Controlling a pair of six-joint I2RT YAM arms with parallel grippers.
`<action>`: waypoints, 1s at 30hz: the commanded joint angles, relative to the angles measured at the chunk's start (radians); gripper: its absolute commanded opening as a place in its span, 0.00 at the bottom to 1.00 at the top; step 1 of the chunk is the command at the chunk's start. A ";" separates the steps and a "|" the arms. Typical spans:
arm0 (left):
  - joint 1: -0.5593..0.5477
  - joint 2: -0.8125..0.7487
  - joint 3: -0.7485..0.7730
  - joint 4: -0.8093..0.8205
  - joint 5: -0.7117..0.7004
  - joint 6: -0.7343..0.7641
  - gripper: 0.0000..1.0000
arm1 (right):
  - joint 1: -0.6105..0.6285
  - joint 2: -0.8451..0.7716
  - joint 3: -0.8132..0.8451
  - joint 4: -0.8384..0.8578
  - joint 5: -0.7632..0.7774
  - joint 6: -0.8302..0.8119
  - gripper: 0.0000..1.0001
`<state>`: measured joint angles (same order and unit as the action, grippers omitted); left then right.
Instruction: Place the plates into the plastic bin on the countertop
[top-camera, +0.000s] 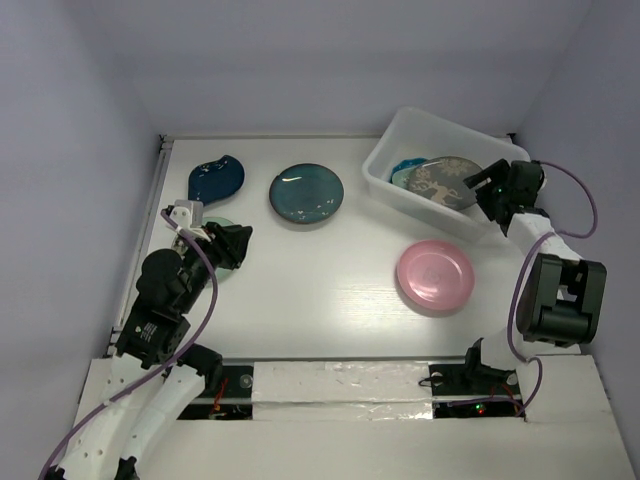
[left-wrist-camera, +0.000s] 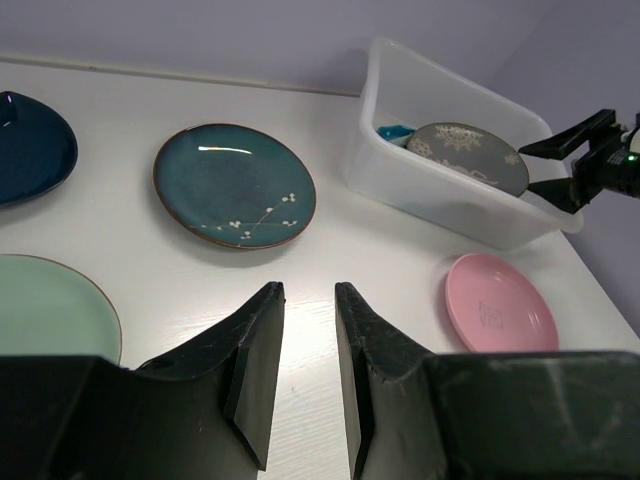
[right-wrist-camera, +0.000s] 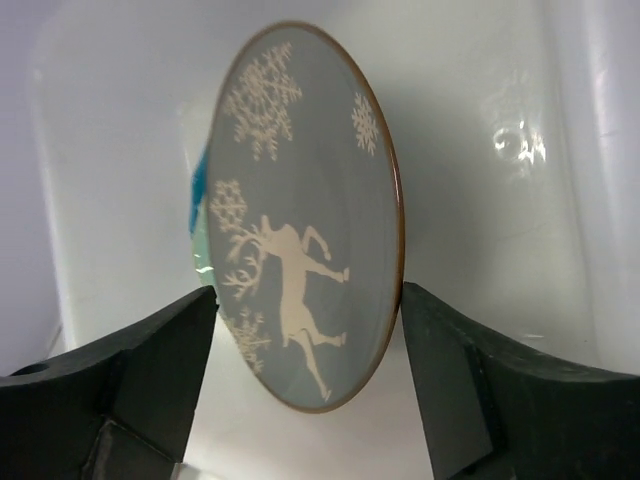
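Nearest the bases, the left gripper (left-wrist-camera: 308, 290) hangs high over the white matte countertop (top-camera: 330, 300), fingers drawn almost together on nothing, just beside a pale green round plate (left-wrist-camera: 45, 305). Mid-table lies a pink round plate (top-camera: 435, 273). Beyond it are a dark teal round plate (top-camera: 307, 193) and a navy leaf-shaped dish (top-camera: 216, 178). At the far right, the translucent white plastic bin (left-wrist-camera: 440, 205) holds a grey deer-pattern plate (right-wrist-camera: 300, 200), which leans over a bright blue dish (top-camera: 408, 165). The right gripper (right-wrist-camera: 307, 292) stands spread wide at the bin's end, apparently clear of the plate. The step in hand is judged to be depositing the deer plate. The next move probably calls for lifting clear of the rim and then reaching for the pink plate.
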<state>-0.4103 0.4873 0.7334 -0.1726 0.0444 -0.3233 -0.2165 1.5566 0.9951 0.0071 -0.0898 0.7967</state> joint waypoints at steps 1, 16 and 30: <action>0.005 0.010 0.018 0.039 0.014 -0.003 0.24 | -0.003 -0.108 0.014 0.038 0.096 -0.050 0.80; 0.005 0.085 0.018 0.054 0.074 -0.034 0.22 | 0.046 -0.390 -0.105 0.091 0.009 -0.094 0.08; -0.336 0.414 -0.008 0.269 -0.148 -0.227 0.11 | 0.350 -0.770 -0.251 0.039 -0.109 -0.264 0.06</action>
<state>-0.6159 0.7834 0.7273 -0.0132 0.0402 -0.4854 0.1364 0.8413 0.7555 0.0238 -0.1734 0.5861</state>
